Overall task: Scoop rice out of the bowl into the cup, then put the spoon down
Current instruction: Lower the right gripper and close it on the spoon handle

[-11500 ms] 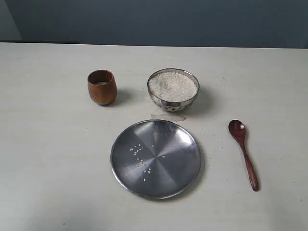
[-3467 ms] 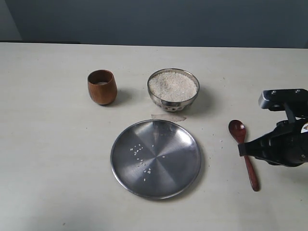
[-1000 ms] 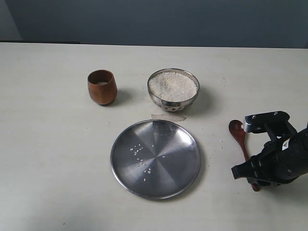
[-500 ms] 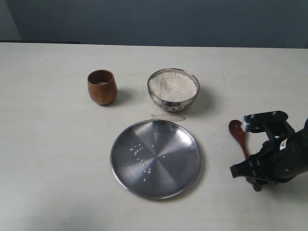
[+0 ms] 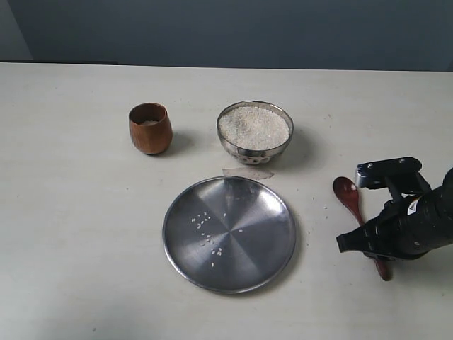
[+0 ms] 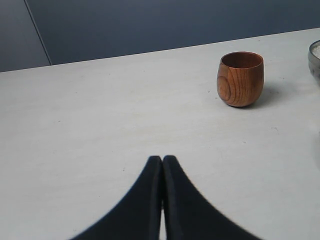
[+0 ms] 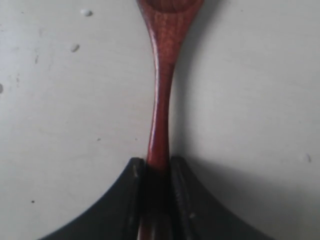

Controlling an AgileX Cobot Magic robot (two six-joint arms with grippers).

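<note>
Black right gripper with curved matte fingers; a black block tops it.

The mid-handle of the spoon is hidden under the right gripper; the right wrist view cuts off its head beyond the gripper. The left wrist view shows only a sliver of the bowl.

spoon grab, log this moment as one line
phase: grasp | right end effector: shut on spoon handle | left end effector: shut, empty | rice: in bowl | cup: upright
</note>
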